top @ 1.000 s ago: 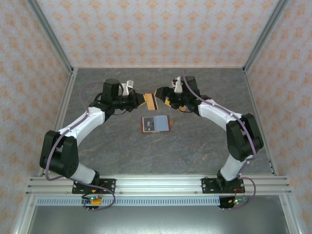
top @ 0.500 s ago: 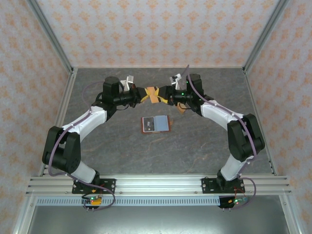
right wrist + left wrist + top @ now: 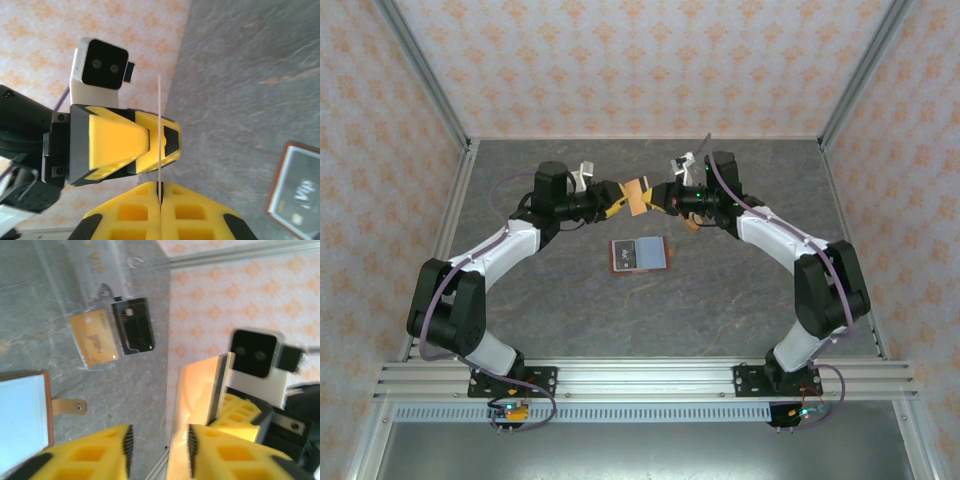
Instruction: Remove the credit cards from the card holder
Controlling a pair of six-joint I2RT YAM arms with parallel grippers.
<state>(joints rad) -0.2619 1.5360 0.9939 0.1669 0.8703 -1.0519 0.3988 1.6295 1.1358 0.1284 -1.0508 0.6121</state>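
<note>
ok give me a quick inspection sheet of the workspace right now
surface: grey stone-look table, nothing spilled
job's things: card holder lying open on the table; one credit card held up in mid-air
clutter: clear sleeve with a yellow card and a black card inside
grippers: right gripper shut on the credit card; left gripper open around it
cables: purple cable along each arm
surroundings: patterned walls, metal frame

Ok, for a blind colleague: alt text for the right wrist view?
The right gripper pinches a credit card edge-on, with the left gripper facing it. The card holder lies on the grey table at lower right.
</note>
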